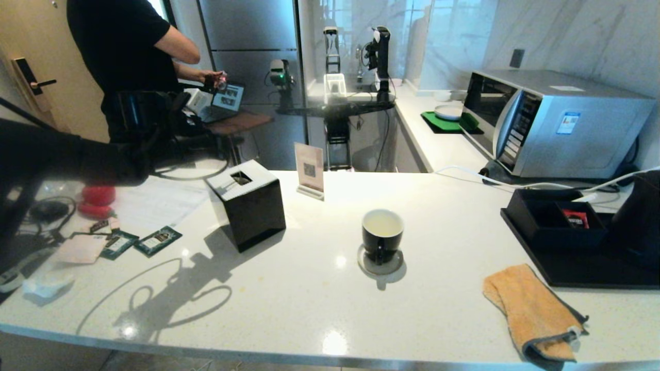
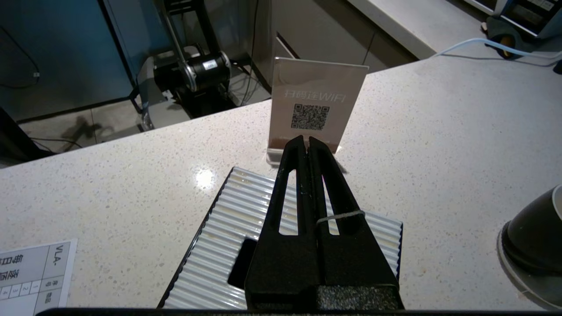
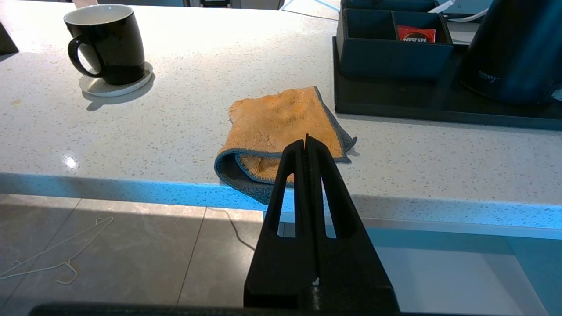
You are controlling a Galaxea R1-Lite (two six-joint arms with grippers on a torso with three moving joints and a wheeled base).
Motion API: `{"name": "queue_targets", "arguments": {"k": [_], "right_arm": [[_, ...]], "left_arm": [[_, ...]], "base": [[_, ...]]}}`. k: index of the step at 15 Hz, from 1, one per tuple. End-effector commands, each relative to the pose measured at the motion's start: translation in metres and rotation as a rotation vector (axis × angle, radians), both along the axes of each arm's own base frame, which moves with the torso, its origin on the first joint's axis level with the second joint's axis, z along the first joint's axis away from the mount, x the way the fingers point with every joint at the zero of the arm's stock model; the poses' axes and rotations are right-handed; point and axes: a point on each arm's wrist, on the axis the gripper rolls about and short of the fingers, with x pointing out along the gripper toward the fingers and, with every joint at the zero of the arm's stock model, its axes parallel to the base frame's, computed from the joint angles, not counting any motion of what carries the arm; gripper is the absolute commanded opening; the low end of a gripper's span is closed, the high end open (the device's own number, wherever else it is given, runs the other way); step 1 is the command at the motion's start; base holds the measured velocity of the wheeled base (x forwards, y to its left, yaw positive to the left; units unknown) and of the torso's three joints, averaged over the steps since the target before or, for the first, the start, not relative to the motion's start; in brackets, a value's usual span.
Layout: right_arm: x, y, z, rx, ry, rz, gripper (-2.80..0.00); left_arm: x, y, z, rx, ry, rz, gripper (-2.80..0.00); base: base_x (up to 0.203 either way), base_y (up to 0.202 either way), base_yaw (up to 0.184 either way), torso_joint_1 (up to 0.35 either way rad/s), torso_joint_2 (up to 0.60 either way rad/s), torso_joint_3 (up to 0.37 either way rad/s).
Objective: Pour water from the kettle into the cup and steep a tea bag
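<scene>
The black cup [image 1: 382, 234], white inside, stands on a round grey coaster [image 1: 380, 264] mid-counter; I cannot make out water in it. The black kettle [image 1: 639, 216] sits at the right edge on a black tray [image 1: 593, 273]. My left gripper [image 2: 306, 139] hovers shut above a black tissue box [image 2: 246, 215], left of the cup [image 2: 533, 237]. A thin pale string [image 2: 340, 216] runs out of its seam and round one finger; the tea bag pouch is hidden. My right gripper [image 3: 306, 140] is held shut above the counter's front edge, empty, with cup [image 3: 105, 44] and kettle [image 3: 513, 52] beyond.
A QR-code sign [image 1: 310, 170] stands behind the tissue box [image 1: 250, 203]. An orange cloth [image 1: 531, 309] overhangs the front edge. A red packet [image 1: 575, 218] lies in the tray's box. Green sachets [image 1: 139, 242] and papers lie left. A microwave [image 1: 557, 123] is back right; a person [image 1: 129, 62] back left.
</scene>
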Motion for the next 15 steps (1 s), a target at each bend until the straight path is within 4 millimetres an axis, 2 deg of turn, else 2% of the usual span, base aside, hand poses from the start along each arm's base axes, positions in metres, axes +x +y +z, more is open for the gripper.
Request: {"name": "queue_targets", "arguments": {"k": [1, 2, 8, 15], "right_arm": [[0.000, 0.000, 0.000, 0.000, 0.000, 0.001, -2.80], [0.000, 0.000, 0.000, 0.000, 0.001, 0.001, -2.80], [0.000, 0.000, 0.000, -0.001, 0.002, 0.001, -2.80], [0.000, 0.000, 0.000, -0.001, 0.002, 0.001, -2.80]], "left_arm": [[0.000, 0.000, -0.003, 0.000, 0.008, -0.004, -2.80], [0.000, 0.000, -0.005, 0.000, 0.015, -0.005, 0.00], [-0.002, 0.000, -0.007, 0.000, 0.022, -0.004, 0.00], [-0.008, 0.000, -0.021, 0.005, 0.069, -0.004, 0.00]], "base": [[0.000, 0.000, 0.000, 0.000, 0.00, 0.000], [0.000, 0.000, 0.000, 0.000, 0.00, 0.000], [0.000, 0.000, 0.000, 0.000, 0.00, 0.000], [0.000, 0.000, 0.000, 0.000, 0.00, 0.000]]}}
